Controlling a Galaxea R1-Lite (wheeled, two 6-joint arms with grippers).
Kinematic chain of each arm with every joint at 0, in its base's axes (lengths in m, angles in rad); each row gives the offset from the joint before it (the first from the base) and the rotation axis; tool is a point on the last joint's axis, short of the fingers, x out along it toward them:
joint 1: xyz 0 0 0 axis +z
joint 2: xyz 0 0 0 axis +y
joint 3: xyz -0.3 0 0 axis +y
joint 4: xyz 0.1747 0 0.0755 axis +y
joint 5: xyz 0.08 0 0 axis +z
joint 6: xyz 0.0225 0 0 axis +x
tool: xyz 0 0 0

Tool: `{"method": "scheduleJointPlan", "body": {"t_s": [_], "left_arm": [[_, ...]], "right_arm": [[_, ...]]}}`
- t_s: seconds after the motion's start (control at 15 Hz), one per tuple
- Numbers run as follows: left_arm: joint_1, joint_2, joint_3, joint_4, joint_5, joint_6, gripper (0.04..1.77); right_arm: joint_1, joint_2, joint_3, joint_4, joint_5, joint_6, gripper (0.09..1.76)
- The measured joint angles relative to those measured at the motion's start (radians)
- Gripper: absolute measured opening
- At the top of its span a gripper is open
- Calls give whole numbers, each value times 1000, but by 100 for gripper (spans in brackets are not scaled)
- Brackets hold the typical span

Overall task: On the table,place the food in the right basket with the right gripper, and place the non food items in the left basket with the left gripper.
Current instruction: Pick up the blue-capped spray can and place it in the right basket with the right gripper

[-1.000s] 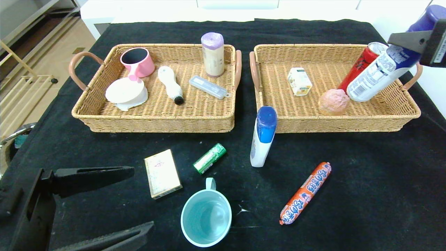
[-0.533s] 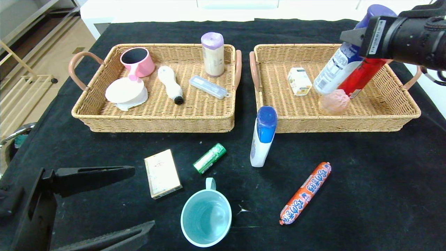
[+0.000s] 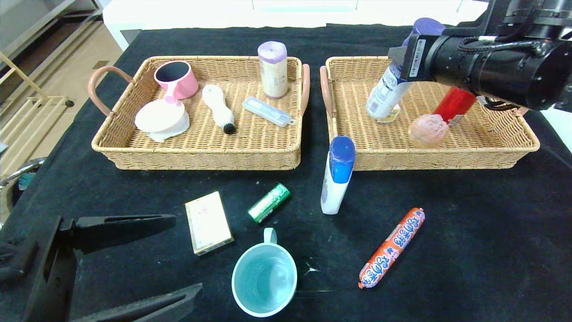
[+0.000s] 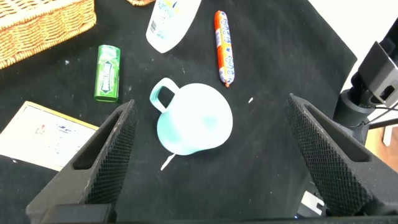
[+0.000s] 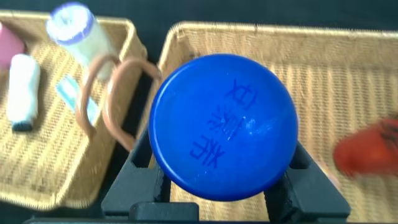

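Left gripper [image 3: 134, 264] hovers over the near-left corner of the table, jaws spread wide w/ nothing between them; in the left wrist view the two black fingers [image 4: 106, 155] frame the teal mug [image 4: 193, 124] on the black cloth. Left basket [image 3: 196, 154] holds a pink cup [image 3: 176, 78], a white lid [image 3: 161, 117], a white brush [image 3: 218, 108], a clear flat case [image 3: 267, 112] and a purple-capped cylinder [image 3: 273, 69] standing at the back edge. On the cloth in front: a small card box [image 3: 208, 222], a green tube [image 3: 269, 203] lying just beside it, the teal mug [image 3: 264, 279] nearest the robot, opening up. Between the baskets, at the front, a white bottle w/ a blue cap [image 3: 337, 174] stands upright by the right basket's front wall. Orange sausage stick [image 3: 392, 247] lies diagonal on the cloth, well apart from both baskets. Right basket [image 3: 447, 158] has a pink round lump [image 3: 427, 130] and a red can [image 3: 454, 104] leaning behind it. Right gripper [image 3: 404, 56] hangs over the back-left part of that basket, pinching a blue-capped white bottle [image 3: 385, 91] near its top, bottle tilted, its base down near the basket floor; can't tell if it touches. Right wrist view: the blue cap [image 5: 224, 124] fills the space between the gripper fingers.
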Motion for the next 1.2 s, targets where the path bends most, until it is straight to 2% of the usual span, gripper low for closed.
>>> {"method": "scheduleJointPlan", "body": {"t_s": [0.53,0.73,0.93,1.0,1.2], "left_arm": [[21,3,-3,-3,0,6,172],[32,3,2,-51,0,2,172],[38,3,6,-57,0,3,172],[38,3,6,-56,-1,3,172],[39,3,7,-56,-1,4,172]], "right_arm": [[19,79,5,-36,1,-4,86],[21,87,8,-41,1,-4,86],[21,91,9,-42,-13,-4,86],[20,92,9,-42,-18,-4,87],[20,91,11,-40,-19,-3,114]]}}
